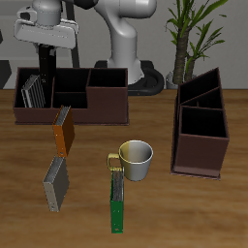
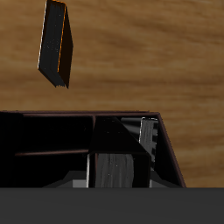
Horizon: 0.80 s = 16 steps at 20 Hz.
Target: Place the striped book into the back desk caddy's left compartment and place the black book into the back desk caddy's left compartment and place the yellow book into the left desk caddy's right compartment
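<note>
Exterior view has the pincer (image 1: 40, 60) hanging over the back desk caddy (image 1: 73, 97), right above the compartment where the striped book (image 1: 33, 91) stands upright; whether the fingers are apart or together I cannot tell. Black book (image 1: 64, 129) stands just in front of that caddy, a flat slab with orange edging, long axis running towards the surface's (image 1: 194, 208) front edge. Grey book (image 1: 117, 192) lies farther forward still, thin and on edge.

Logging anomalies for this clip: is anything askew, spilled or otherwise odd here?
Nothing is spilled or damaged. Only oddity: three books lie scattered at different angles on the table near the mug, outside the caddies. A striped book already stands in the back caddy.
</note>
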Motion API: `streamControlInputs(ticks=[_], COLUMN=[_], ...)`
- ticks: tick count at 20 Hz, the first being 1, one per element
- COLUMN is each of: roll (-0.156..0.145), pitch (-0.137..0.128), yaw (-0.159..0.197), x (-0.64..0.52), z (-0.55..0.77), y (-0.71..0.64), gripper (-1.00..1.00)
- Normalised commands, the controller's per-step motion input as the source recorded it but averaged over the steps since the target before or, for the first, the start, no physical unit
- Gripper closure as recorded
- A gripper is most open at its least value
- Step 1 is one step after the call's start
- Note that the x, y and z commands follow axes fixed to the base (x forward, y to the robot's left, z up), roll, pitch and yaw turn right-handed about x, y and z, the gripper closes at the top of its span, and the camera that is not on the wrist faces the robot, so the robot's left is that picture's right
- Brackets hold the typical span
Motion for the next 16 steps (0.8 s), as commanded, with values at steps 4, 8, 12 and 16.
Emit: streamControlInputs(ticks=[4, 8, 12, 16], roll=[-0.025, -0.023, 0.000, -0.010], pitch=[0.023, 0.030, 0.050, 0.061], yaw=[-0.016, -0.020, -0.066, -0.038], x=[-0.01, -0.04, -0.01, 0.01], z=[-0.07, -0.07, -0.19, -0.30], y=[-0.13, -0.10, -0.07, -0.01], gripper=[1.00, 1.00, 1.00, 1.00])
